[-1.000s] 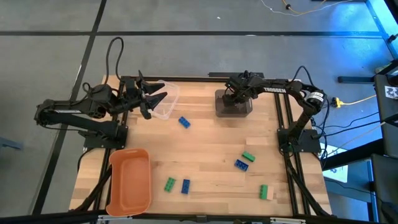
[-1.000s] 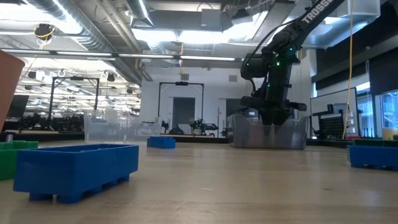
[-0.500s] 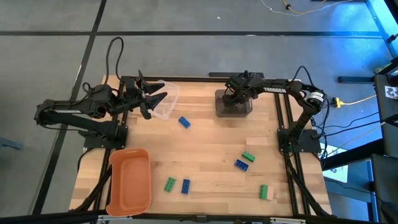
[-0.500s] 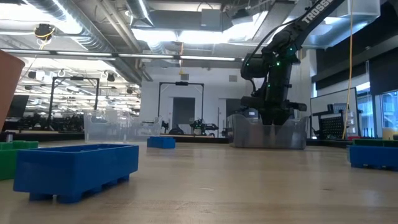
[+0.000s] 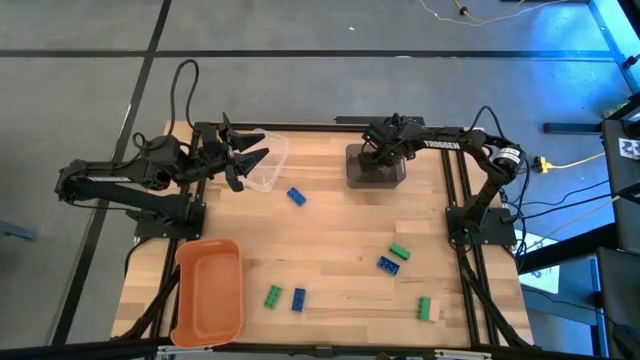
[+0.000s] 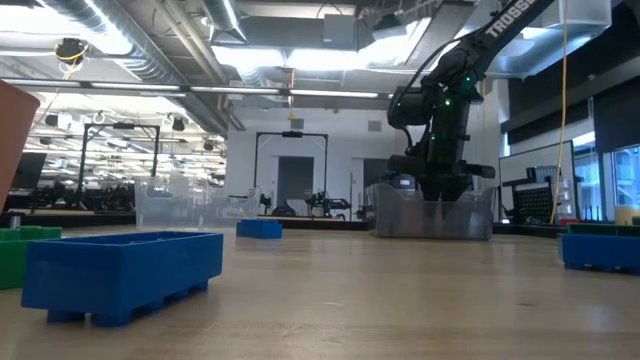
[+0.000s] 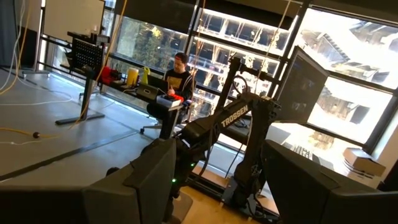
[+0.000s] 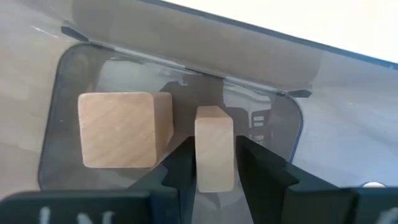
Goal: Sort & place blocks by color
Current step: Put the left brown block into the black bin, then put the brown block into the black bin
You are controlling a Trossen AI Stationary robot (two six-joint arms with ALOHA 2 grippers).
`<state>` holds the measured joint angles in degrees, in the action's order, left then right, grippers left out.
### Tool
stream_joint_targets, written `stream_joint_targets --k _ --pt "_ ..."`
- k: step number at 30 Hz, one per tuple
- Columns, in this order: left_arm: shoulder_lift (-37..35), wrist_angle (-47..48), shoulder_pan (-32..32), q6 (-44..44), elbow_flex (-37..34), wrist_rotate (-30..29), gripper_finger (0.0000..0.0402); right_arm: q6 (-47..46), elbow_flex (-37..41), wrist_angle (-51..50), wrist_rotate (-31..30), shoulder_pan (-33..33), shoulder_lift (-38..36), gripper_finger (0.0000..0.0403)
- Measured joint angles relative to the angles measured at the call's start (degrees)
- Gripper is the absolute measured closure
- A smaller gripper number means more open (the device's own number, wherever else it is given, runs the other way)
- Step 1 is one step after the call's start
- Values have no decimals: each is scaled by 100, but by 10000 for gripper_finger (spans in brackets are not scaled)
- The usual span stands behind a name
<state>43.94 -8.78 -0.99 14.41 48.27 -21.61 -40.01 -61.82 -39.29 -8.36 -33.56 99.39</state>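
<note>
No visible change across the last second in the high and low views: both arms and every loose brick sit where they were, so I judge this a pause at the release point, not a transit. The right gripper [image 5: 378, 160] hangs inside the smoky clear tub [image 5: 352, 178] at about 12 o'clock on the table; in the right wrist view its fingers [image 8: 180, 165] are closed on a narrow tan wooden block [image 8: 214, 148], held upright between the pads just above the tub floor. A second tan block [image 8: 119, 129], a squarer cube with plain grain, lies on the tub floor just beside it. Judgement: the tan sort is nearly done, and letting go is the step pending. The left gripper [image 5: 248, 157] waits with fingers spread over the clear plastic tub [image 5: 272, 170] at about 11 o'clock, holding nothing. Still out on the wood: a blue brick [image 5: 296, 196] near centre, a green brick [image 5: 399, 252] touching a blue brick [image 5: 388, 265] at about 4 o'clock, a green brick [image 5: 424, 308] at 5 o'clock, and a green [image 5: 272, 295] and blue pair [image 5: 299, 299] close together at 7 o'clock. The orange tray [image 5: 186, 262] at 8 o'clock shows nothing in it.
</note>
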Motion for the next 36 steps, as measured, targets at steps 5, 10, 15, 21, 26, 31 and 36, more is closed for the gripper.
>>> stream_joint_targets --k 5,10,15,21,26,31,36 --pt "0 0 0 2 0 0 172 -2 -19 -4 0 0 0 290" --pt "0 2 0 2 0 0 172 34 -232 -29 -7 0 0 290" --pt "0 7 0 0 0 0 172 310 -512 -353 -291 0 0 290" --pt "0 11 0 1 0 0 172 723 -890 -798 -531 0 0 290" --pt "0 11 0 2 0 0 172 1159 -1336 -1179 -667 119 -84 290" --pt "0 23 0 0 0 1 172 1356 -1445 -1119 -960 454 -744 290" --pt "2 74 0 -2 0 13 172 1185 -944 -783 -1113 1209 -1938 290"
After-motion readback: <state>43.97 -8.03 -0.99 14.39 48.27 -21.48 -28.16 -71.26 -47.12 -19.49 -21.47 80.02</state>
